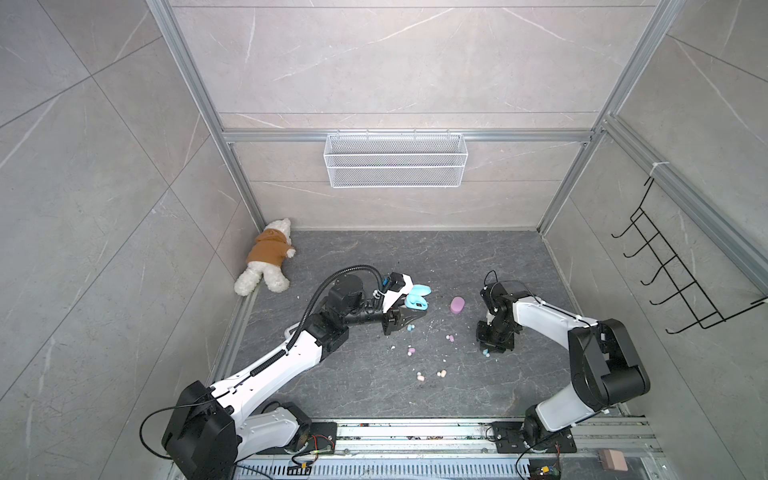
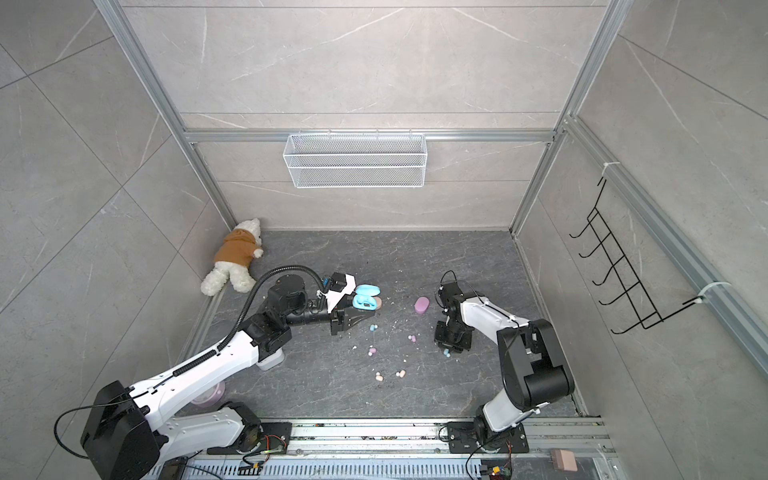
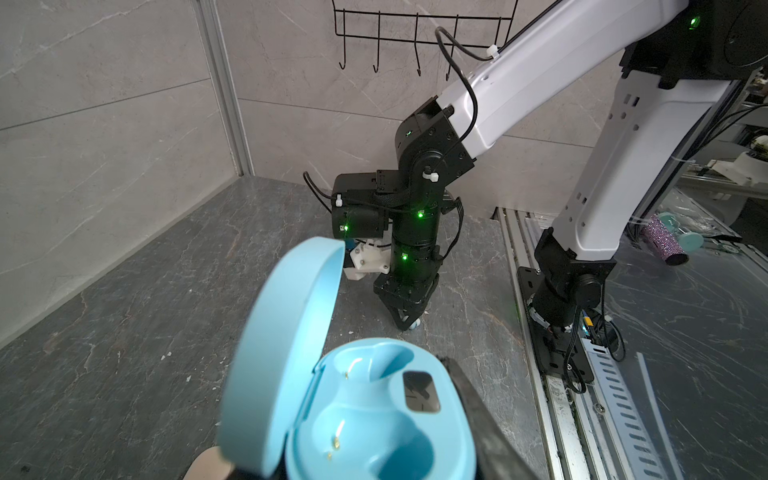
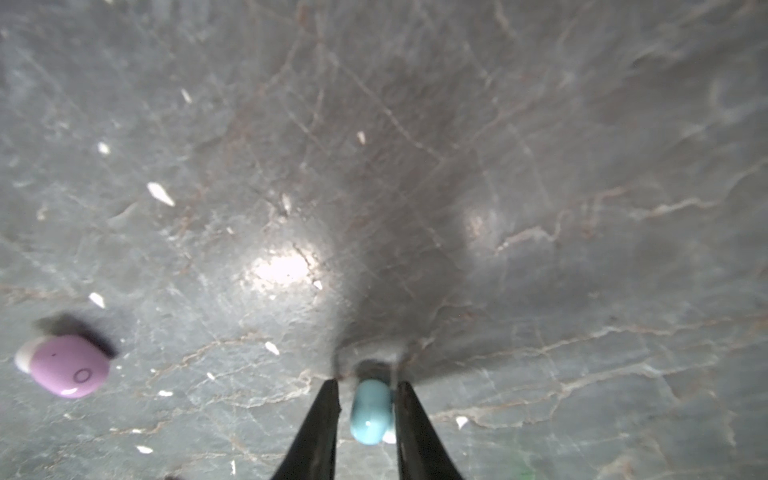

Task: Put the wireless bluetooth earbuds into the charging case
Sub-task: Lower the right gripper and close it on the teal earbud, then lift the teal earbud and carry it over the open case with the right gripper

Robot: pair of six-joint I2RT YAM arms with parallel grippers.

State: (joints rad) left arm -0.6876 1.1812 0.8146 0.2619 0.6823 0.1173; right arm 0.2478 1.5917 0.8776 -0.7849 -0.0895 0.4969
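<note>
Gripping the open blue charging case, the left gripper is clenched; its lid hides one finger. A lilac earbud lies at lower left. The right gripper, cut off below, straddles a light blue earbud on the floor, with a slim gap on one side.

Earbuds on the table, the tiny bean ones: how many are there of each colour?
Light blue earbuds: 2 (one sits between the jaws of the right gripper)
Lilac-pink earbuds: 2
Peach earbuds: 2
Total: 6
</note>
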